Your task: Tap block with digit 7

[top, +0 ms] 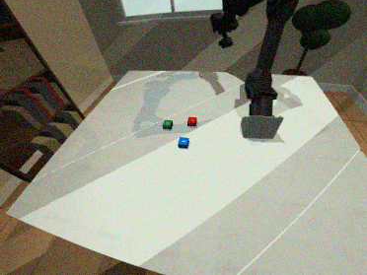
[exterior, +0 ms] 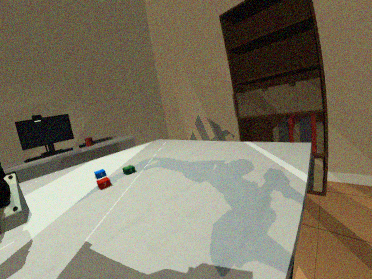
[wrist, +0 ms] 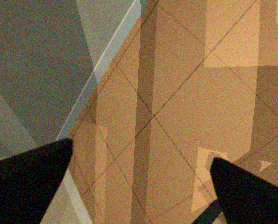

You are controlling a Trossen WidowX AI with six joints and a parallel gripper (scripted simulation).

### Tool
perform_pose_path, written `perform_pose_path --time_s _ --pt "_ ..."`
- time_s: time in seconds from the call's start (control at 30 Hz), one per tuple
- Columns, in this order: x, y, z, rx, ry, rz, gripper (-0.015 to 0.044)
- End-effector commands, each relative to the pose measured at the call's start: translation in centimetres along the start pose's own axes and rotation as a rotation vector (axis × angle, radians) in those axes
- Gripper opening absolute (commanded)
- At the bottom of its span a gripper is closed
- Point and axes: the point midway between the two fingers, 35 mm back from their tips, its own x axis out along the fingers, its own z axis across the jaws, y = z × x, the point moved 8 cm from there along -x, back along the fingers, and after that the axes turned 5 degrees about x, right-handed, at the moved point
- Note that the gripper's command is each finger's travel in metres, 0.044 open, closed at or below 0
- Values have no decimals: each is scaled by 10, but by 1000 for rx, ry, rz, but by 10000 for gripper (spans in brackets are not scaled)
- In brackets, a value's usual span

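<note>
A green block (top: 168, 124) (exterior: 129, 169), a red block (top: 192, 121) (exterior: 103, 183) and a blue block (top: 183, 142) (exterior: 100, 173) stand apart on the table (top: 123, 218) (exterior: 165, 216). Each has faint light marks, too small and blurred to read as digits. My gripper (top: 225, 42) (wrist: 144, 156) is raised high above the back of the table, well away from the blocks. In the wrist view its fingers stand wide open with nothing between them, and no block shows there. The gripper is not in the exterior view.
The arm's base (top: 261, 127) stands on the table to the right of the blocks. A bookshelf (top: 36, 97) (exterior: 272, 46) stands by the wall. A plant (top: 316, 26) is behind the arm. A monitor (exterior: 46, 131) stands on a side desk. The wrist view shows the wooden floor (wrist: 175, 95).
</note>
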Motion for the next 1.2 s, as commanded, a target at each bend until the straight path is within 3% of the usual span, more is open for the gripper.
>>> perform_pose_path --time_s 0.0,0.27,0.6,0.83,1.03,1.17 --pt "15 53 -27 -95 141 154 400" --pt "-2 179 -85 -426 385 515 400" --pt "-107 299 -164 -1091 524 916 400" --pt "-203 327 -216 -1671 467 1078 400" --pt "-278 320 -255 -2207 308 1087 400" --pt "-300 312 -266 -2381 236 1057 400"
